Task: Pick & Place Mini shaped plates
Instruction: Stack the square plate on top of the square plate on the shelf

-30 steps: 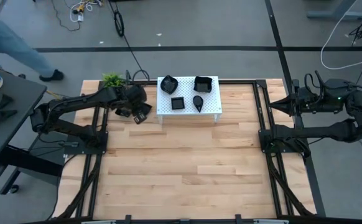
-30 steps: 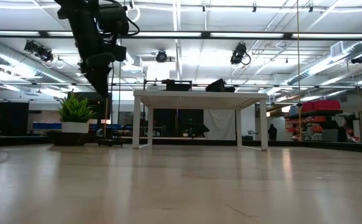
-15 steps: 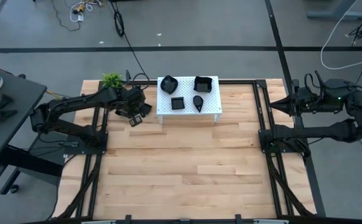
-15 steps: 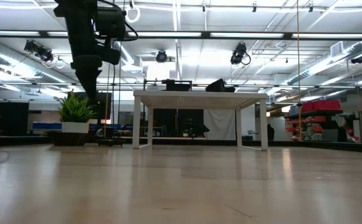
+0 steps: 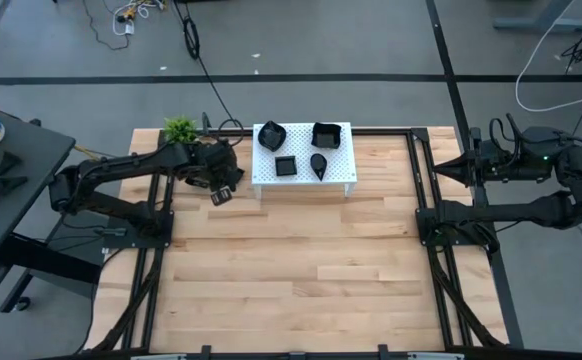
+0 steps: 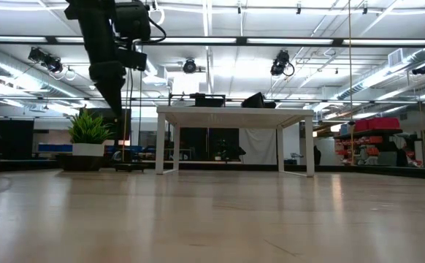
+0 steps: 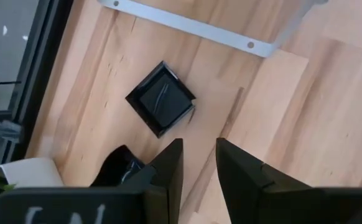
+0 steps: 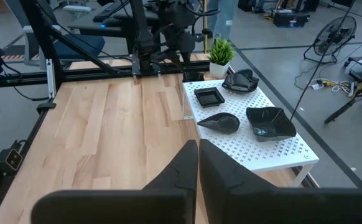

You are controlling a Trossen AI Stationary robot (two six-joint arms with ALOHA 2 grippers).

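Note:
Four black mini shaped plates sit on the white perforated stand point(image 5: 343, 170): a wavy one point(image 5: 271, 133), a deep square one point(image 5: 326, 133), a small square one point(image 5: 285, 166) and a teardrop one point(image 5: 318, 164). Beside the stand's left end, a square plate point(image 7: 161, 99) lies flat on the wooden table. Another black dish point(image 7: 120, 167) lies nearer the plant pot, partly hidden by my finger. My left gripper point(image 7: 198, 144) hangs above them, slanting down, open with nothing between its fingers. My right gripper point(image 8: 198, 149) is shut and raised at the table's right edge point(image 5: 449, 168).
A small green potted plant point(image 5: 181, 128) stands at the table's far left corner, close behind my left arm point(image 5: 121, 175). The stand's leg point(image 7: 193, 28) is near the square plate. The near half of the table point(image 5: 301, 290) is bare wood.
My left gripper has rolled a little about its own pointing line while staying above the same spot beside the stand's left end. Its fingers keep the same gap. A person who was passing beyond the table's far left corner has left the high view.

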